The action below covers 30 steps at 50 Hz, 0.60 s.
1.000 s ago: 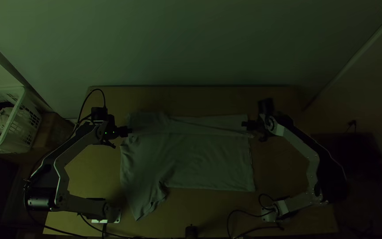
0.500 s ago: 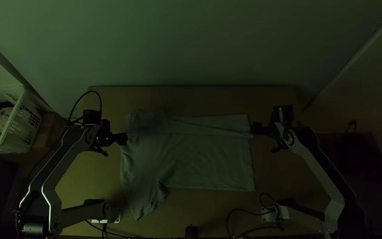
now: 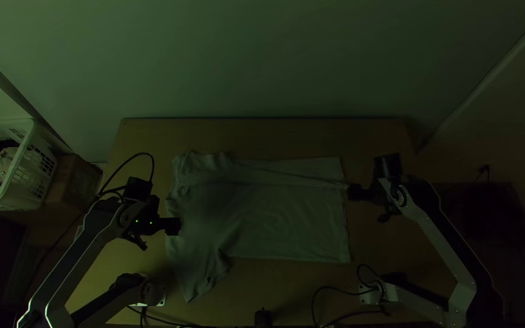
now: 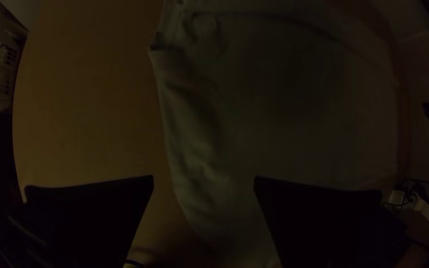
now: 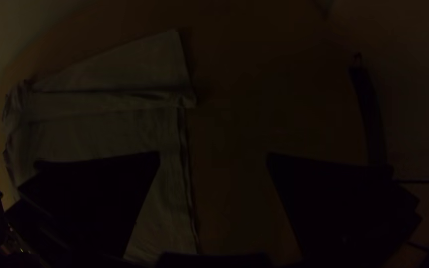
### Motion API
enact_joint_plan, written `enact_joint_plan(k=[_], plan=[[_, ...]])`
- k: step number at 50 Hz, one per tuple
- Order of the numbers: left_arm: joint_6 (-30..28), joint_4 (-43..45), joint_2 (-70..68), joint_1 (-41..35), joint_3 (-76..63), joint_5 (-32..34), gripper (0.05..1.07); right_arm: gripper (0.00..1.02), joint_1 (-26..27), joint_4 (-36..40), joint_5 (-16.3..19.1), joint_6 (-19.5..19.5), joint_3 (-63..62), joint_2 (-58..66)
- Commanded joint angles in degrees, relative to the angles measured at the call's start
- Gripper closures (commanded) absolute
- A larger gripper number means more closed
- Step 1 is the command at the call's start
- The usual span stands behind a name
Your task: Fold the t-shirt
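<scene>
The pale t-shirt lies flat on the table, its far long side folded over in a strip and one sleeve pointing toward the near left. In the top view my left gripper is over the shirt's left edge, and my right gripper is beside its right edge near the folded strip. In the left wrist view, my left gripper stands open above the shirt's edge. In the right wrist view, my right gripper is also open, with the shirt's hem between its wide-set fingers.
A white basket holding cloth stands left of the table, beside a cardboard box. Cables lie along the table's near edge, where a small dark object stands. Bare tabletop runs beyond the shirt.
My left gripper has moved toward the near edge along the shirt's left side. My right gripper has drawn back to the right from the folded strip. The shirt looks almost unchanged.
</scene>
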<state>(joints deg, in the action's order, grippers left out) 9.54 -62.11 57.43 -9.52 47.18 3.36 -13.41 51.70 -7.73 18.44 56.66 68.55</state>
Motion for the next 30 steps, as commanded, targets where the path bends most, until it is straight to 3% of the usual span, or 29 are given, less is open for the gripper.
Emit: enact_joint_plan(k=[1,20,30], plan=[[5.7,-2.2,-2.5,-3.3,-4.2,-0.5,0.10,0.04,-1.4,0.8,0.0,1.3,0.3,-0.1],[10.5,-5.9,-1.4,-11.3,-9.7,-0.5,0.10,0.04,-4.2,5.7,0.5,2.3,0.5,0.4],[11.7,-4.9,1.5,-13.7,-12.0,-0.6,0.11,0.07,-5.0,9.0,4.3,2.6,0.2,0.3]])
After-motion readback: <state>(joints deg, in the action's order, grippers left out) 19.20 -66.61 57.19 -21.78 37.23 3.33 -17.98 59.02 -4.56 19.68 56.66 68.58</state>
